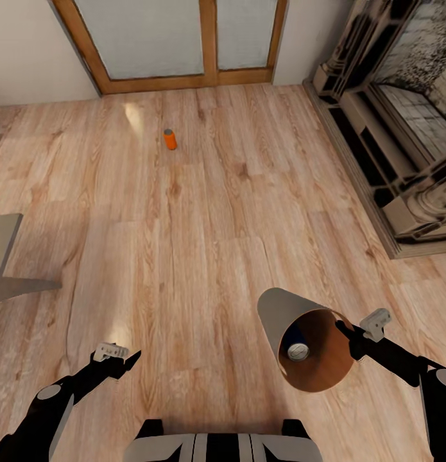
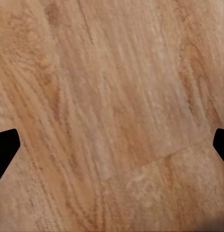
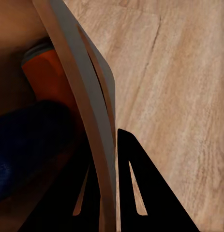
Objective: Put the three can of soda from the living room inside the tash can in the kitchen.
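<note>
My right gripper (image 1: 341, 328) is clamped on the rim of the tash can (image 1: 283, 314), one finger inside the wall and one outside; the can is held tilted, mouth toward me, above the plank floor (image 1: 203, 244). Inside it the head view shows a grey can top and a patch of blue; the right wrist view shows a blue can of soda (image 3: 29, 145) and an orange one (image 3: 49, 79) against the inner wall, both partly cut off. My left gripper (image 1: 123, 356) hangs over bare floor with its fingers (image 2: 5, 147) spread wide. A third, orange can of soda (image 1: 170, 139) stands on the floor far ahead, near the wood-framed glass doors (image 1: 178, 38), well apart from both grippers.
</note>
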`<state>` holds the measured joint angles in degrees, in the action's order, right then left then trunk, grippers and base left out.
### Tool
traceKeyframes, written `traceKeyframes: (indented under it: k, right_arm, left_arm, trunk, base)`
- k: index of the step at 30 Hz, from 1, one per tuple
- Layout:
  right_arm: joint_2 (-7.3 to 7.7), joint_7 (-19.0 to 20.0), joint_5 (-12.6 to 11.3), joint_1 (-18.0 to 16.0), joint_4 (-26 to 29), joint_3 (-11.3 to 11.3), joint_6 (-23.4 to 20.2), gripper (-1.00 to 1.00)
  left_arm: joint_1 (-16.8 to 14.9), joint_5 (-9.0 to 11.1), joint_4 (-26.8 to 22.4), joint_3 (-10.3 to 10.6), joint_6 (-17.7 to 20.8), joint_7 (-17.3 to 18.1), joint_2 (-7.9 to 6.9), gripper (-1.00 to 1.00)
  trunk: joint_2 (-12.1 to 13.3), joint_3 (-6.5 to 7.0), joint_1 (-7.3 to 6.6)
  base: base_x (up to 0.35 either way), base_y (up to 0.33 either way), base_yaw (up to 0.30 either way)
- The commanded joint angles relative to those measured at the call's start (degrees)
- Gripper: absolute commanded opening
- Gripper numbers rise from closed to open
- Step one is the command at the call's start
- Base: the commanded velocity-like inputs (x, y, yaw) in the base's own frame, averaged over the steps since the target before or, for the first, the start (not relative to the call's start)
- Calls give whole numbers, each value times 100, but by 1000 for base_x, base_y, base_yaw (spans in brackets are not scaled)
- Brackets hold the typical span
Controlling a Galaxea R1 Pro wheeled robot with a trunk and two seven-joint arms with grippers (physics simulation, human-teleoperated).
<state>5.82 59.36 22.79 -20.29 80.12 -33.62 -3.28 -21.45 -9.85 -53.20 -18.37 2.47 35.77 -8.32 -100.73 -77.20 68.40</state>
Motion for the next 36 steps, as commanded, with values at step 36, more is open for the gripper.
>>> traceKeyframes:
  k: [36]
  right_arm:
    - [-31,102,-74,-1,12,-4,-8,-100]
  left_arm:
    - [0,-6,11,0,8,0,4,100]
  trunk:
    - [0,144,0]
  base:
    - [327,0,0]
